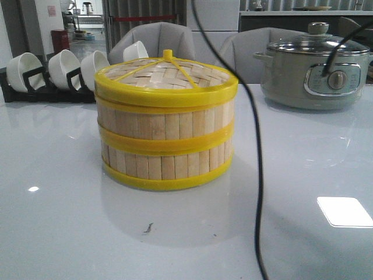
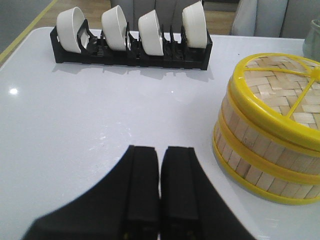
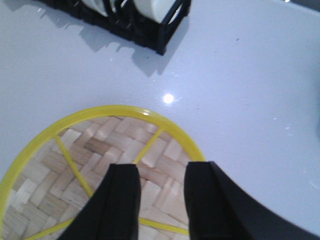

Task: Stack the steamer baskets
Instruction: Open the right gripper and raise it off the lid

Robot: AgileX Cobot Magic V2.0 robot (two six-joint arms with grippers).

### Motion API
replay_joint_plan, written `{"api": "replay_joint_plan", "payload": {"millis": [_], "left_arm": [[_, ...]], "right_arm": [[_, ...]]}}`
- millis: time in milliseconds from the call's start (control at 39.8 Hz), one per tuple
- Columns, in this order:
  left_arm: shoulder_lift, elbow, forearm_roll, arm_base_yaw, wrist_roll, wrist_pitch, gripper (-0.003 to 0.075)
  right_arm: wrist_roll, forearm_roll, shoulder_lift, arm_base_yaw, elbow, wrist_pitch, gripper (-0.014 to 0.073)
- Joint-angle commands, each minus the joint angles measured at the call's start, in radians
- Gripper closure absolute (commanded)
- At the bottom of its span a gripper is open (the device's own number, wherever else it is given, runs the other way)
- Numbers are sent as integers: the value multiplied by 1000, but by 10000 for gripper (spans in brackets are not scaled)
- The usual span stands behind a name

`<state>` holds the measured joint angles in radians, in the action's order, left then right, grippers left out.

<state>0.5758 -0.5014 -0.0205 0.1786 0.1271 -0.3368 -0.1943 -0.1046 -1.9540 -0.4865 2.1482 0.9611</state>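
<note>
Two baskets (image 1: 166, 143) stacked, lid (image 1: 166, 79) on; wrist views only: left pincer (image 2: 160, 187) clenched, right pincer (image 3: 161, 200) released.

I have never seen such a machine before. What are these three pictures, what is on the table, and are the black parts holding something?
It is a robot with two arms at a glossy white table. One picture looks forward over the table. The other two come from cameras on the wrists, so each arm's black tool shows at the bottom.

On the table stand two round slatted wooden steamer baskets with yellow rims, stacked, with a woven bamboo lid rimmed yellow on top. Behind are small white bowls in a black rack and a grey-green electric pot with a glass lid.

The left tool is shut on nothing, beside the stack. The right tool is open above the lid and holds nothing.
</note>
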Motion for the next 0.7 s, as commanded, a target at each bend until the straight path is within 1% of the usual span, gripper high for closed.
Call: {"api": "replay_joint_plan", "payload": {"millis": [0,126,352,502,678], "left_arm": [[0,-28,3,-3,4,84,625],[0,-28,3,-3,4,84,625],[0,-28,3,-3,4,84,625],[0,-28,3,-3,4,84,625],[0,-28,3,-3,4,84,625]], "right_arm": [[12,-32,162,50,-75,-114,249],[12,-32,315,129,-292,-228,249],[12,-32,606,285,-721,-479,249],[12,-32,774,395,-984,-589,249],[12,-32,955,493,-1224,-685,249]]}}
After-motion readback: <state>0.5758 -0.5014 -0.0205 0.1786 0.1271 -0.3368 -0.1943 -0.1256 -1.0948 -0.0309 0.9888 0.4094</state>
